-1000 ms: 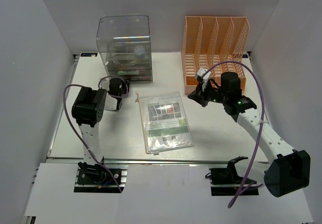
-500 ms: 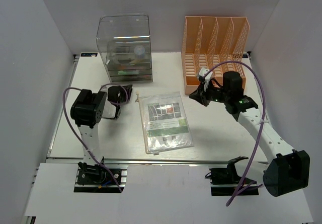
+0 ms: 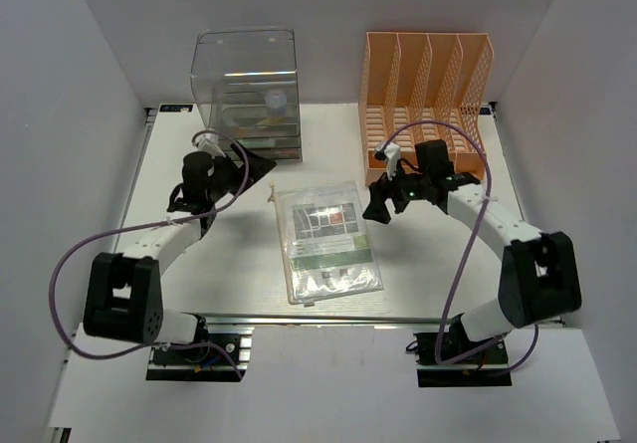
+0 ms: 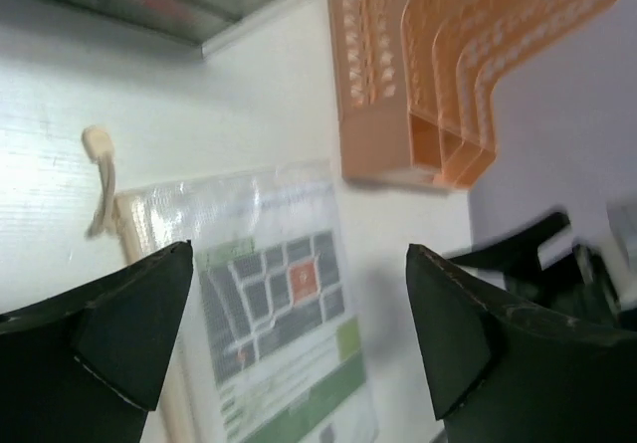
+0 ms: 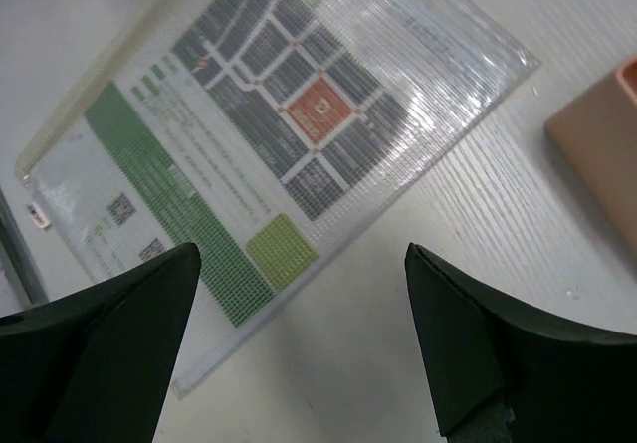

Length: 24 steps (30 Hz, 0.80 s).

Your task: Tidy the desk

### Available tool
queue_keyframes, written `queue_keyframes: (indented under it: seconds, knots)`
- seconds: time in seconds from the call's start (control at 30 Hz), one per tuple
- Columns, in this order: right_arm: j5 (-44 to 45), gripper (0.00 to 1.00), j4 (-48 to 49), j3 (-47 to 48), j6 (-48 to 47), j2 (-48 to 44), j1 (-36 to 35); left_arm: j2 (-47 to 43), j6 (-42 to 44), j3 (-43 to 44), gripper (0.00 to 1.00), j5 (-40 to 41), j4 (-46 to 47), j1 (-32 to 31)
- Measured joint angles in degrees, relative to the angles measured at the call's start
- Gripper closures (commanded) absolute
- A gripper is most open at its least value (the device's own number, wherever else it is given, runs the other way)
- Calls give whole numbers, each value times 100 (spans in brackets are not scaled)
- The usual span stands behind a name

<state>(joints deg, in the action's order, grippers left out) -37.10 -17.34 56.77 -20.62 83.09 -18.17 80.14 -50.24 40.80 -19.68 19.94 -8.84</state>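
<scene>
The desk [image 3: 423,264] is a white ribbed tabletop. In its middle lies a clear zip pouch [image 3: 328,239] holding a printed sheet with green blocks and an orange square, with a beige strip along its left edge. My left gripper [image 3: 255,172] hovers just left of the pouch's far corner, open and holding nothing. The left wrist view shows the pouch [image 4: 284,309] below the gap of that gripper [image 4: 299,251]. My right gripper [image 3: 376,200] hangs by the pouch's far right corner, open and holding nothing. In its wrist view the right gripper [image 5: 302,254] is over bare desk [image 5: 448,264] at the pouch's [image 5: 279,134] edge.
A clear drawer box [image 3: 247,90] stands at the back left. An orange file rack [image 3: 428,75] with several slots stands at the back right, close behind the right arm. White walls enclose three sides. A metal rail [image 3: 328,318] runs along the front edge.
Both grippers went from shut to open. The left arm stretched out and turned right toward the pouch. The right gripper moved down, closer to the desk.
</scene>
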Motion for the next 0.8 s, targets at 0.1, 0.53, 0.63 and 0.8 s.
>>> queue_keyframes:
  seconds: [0.1,0.53,0.63,0.8]
  knots:
    - [422,11,66,83,459,382,0,-415,1073,223,2,-332,-1274,-15]
    - [984,12,245,186,1582,1665,-109,262,2367,-105,5,-885,-3248,-92]
    - [876,12,323,199,1694,1838,-170,540,2428,-74,7,-970,-3342,-146]
    - [686,15,476,374,1799,2055,-282,960,2465,229,9,-1137,-3388,-310]
